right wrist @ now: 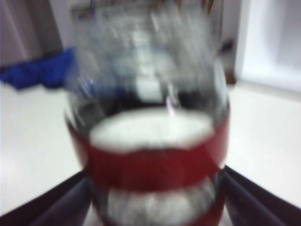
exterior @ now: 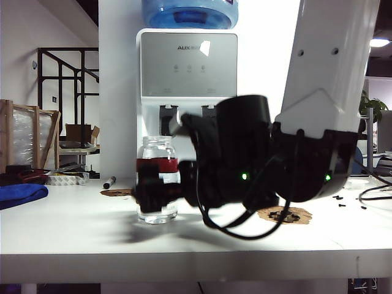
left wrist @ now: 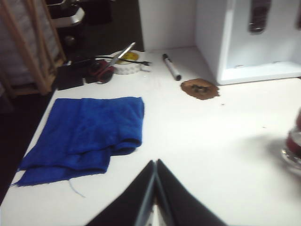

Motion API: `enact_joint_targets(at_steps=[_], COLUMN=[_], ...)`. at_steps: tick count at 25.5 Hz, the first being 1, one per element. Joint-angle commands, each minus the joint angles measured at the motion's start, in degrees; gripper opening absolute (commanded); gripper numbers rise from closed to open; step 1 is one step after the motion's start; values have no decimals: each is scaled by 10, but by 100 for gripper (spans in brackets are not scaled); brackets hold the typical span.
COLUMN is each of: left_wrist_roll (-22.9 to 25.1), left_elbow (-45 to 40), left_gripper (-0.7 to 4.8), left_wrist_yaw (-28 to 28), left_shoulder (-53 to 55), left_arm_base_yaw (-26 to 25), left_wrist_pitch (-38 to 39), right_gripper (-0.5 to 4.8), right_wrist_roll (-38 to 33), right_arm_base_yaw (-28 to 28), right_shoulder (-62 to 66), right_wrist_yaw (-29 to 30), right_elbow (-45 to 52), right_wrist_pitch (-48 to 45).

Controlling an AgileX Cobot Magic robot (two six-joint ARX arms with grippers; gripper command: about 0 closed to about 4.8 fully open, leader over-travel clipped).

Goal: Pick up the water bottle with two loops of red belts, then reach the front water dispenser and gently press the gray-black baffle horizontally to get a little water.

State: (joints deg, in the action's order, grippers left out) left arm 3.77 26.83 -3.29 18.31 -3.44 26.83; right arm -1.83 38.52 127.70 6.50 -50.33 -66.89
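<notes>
- Water bottle (exterior: pixel 157 184) with red bands upright on white tabletop (exterior: pixel 73 233), just in front of water dispenser (exterior: pixel 187 79).
- Right tool (right wrist: pixel 153 197) spread, fingers flanking the bottle on both sides.
- Left tool (left wrist: pixel 154 188) pressed together, empty, near blue cloth (left wrist: pixel 89 134) at left.

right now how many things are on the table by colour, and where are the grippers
blue: 1, cloth
red-banded: 1, bottle
brown: 2, mats
black: several, marker, case and small screws
total: more than 5
left gripper shut near the cloth; right gripper open around the bottle
</notes>
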Motion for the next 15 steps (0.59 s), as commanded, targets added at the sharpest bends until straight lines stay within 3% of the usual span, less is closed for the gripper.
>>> enact_joint_targets(at_steps=[1,10,15], left_wrist_roll=[-13,-12,6], left_elbow=[-17,-86,-152], left_gripper=[-4,-4,-4], left_wrist_yaw=[40,70,70], left_shoulder=[1,1,1], left_arm_base_yaw=[0,0,0], left_wrist_pitch=[-30,-160,-240], right_gripper=[479,479,479], right_wrist_roll=[-5,-5,1], right_arm_base_yaw=[3,3,3], right_shoulder=[-3,-8,-45], right_wrist_yaw=[3,-4,-11], right_elbow=[0,1,4], right_wrist_pitch=[3,6,76])
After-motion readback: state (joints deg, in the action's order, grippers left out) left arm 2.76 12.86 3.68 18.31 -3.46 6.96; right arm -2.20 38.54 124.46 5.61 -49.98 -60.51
